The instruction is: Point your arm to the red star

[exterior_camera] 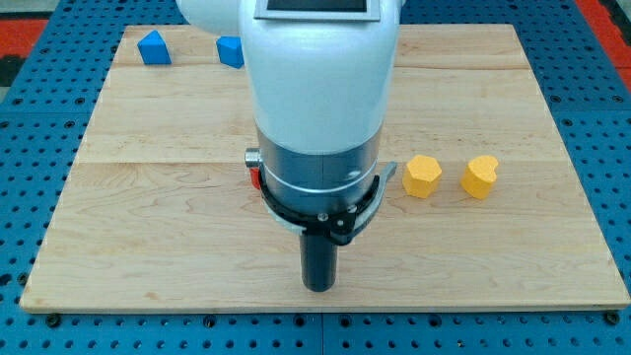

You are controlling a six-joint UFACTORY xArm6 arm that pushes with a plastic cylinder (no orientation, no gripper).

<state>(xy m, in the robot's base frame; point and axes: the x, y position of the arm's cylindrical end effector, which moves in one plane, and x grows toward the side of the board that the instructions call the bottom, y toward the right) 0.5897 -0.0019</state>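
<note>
Camera view: wooden table [148, 227] on blue pegboard [30, 325]; my tip [318, 288], without fingers and holding nothing, sits near the view's bottom edge, red block [254, 178] mostly hidden behind the arm.

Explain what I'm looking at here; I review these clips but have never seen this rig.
The big white and grey body is a robot arm seen from one camera. It has no grasping tool, just a dark rod whose end, my tip, slides on the wooden board to push blocks. Nothing is held. At the view's top left sit two blue blocks, the second partly hidden by the arm. At the right lie a yellow hexagon-like block and a yellow heart-like block. A sliver of red peeks beside the arm, possibly the star. The tip is below all of them.
</note>
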